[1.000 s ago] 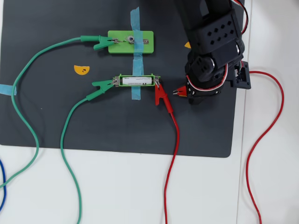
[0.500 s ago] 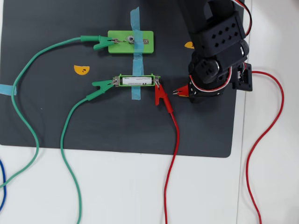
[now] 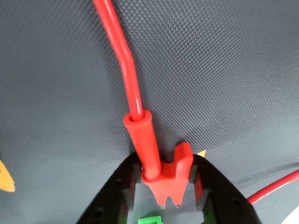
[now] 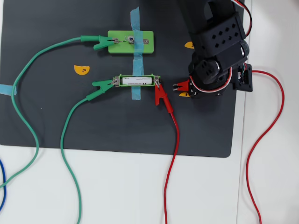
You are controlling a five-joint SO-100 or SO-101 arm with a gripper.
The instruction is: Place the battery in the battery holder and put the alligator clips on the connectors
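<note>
the overhead view is bright and evenly lit, sharp from edge to edge, with the white desk (image 4: 271, 186) close to washed out, soft faint shadows beside the wires, and no clear bending at the borders. the dark mat (image 4: 46, 116) looks matte and shows no glare. the wrist view is dimmer and greyer, its mat weave crisp in the middle while the black tool (image 3: 164, 205) at the bottom edge is slightly soft, and a pale sheen runs along the red wire (image 3: 122, 51).
</note>
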